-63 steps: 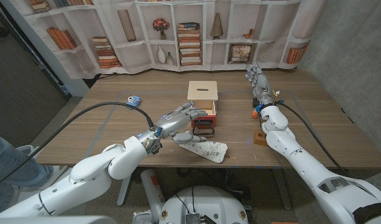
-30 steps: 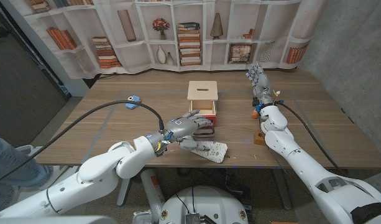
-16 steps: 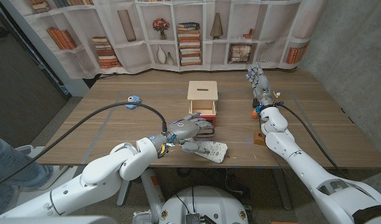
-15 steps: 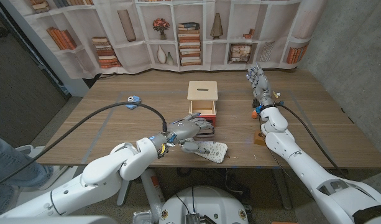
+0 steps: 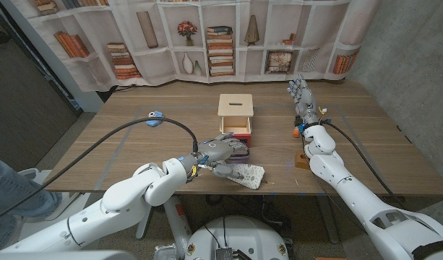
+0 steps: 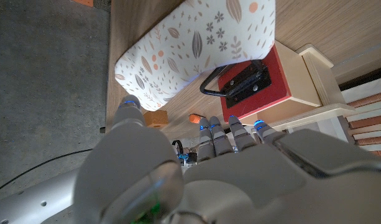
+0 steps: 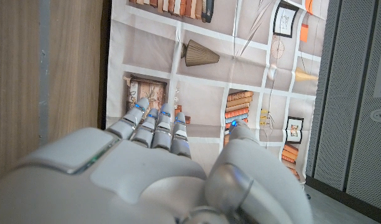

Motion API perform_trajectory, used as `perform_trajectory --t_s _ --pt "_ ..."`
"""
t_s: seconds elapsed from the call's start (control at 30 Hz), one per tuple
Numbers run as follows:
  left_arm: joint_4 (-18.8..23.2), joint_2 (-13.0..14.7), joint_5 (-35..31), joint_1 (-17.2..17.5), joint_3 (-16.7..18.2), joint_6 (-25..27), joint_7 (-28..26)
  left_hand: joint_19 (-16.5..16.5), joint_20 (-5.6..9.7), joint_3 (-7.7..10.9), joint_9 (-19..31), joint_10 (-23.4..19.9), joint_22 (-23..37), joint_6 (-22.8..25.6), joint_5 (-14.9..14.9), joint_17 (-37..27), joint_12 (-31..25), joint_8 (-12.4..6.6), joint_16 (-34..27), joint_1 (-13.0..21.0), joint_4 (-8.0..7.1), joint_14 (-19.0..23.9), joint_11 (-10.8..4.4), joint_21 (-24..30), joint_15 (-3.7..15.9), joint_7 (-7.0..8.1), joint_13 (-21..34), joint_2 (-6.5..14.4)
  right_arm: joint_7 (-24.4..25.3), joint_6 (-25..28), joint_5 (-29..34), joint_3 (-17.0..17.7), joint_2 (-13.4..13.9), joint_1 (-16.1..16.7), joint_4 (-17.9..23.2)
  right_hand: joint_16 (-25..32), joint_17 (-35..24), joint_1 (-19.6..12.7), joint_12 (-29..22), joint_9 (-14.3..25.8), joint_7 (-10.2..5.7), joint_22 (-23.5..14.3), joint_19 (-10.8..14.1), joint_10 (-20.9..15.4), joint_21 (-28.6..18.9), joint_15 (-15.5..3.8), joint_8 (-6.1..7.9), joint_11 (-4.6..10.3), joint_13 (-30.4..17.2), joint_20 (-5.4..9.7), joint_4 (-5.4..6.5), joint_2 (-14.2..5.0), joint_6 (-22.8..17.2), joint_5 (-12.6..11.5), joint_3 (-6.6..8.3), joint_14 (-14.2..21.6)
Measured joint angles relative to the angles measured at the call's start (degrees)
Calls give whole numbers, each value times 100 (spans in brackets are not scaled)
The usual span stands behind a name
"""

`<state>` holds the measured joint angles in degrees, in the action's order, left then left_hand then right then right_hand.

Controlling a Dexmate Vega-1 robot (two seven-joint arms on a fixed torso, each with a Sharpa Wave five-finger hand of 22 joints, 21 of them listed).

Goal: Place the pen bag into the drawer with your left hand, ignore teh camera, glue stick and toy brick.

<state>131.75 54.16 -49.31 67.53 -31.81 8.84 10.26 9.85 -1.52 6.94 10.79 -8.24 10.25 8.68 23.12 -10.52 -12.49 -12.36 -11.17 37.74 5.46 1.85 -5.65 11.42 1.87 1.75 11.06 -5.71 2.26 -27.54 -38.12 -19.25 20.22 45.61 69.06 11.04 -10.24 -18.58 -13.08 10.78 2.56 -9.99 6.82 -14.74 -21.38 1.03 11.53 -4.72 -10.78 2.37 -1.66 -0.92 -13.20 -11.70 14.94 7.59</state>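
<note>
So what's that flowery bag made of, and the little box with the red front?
The pen bag looks like soft cloth: matte white with printed leaves, and rounded, puffy edges. The drawer box looks like pale bare wood; its red drawer front seems painted, with a dark handle, maybe metal.

The room was evenly and softly lit, with only faint shadows on the table and no glare. Both wrist views were blurred up close on the hands' backs, sharper farther off.
</note>
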Motion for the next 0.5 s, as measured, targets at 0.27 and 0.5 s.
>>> perform_trajectory --t_s 0.27,0.5 --pt "-92 -84 -39 -171 -134 18 185 0 0 -20 0 -146 0 76 0 0 -27 0 0 23 12 0 -81 0 0 31 0 -23 1 0 0 12 -8 -19 -39 0 0 0 0 0 0 0 0 0 0 0 0 0 0 0 0 0 0 0 0 0" --pt "-147 -127 -39 -290 -215 20 328 0 0 -41 0 -177 0 106 45 0 -27 0 0 53 -9 0 -111 0 0 62 0 8 -34 -25 -16 14 -36 -67 -120 0 0 0 0 0 0 0 1 0 22 0 0 0 0 -2 0 0 0 0 0 0"
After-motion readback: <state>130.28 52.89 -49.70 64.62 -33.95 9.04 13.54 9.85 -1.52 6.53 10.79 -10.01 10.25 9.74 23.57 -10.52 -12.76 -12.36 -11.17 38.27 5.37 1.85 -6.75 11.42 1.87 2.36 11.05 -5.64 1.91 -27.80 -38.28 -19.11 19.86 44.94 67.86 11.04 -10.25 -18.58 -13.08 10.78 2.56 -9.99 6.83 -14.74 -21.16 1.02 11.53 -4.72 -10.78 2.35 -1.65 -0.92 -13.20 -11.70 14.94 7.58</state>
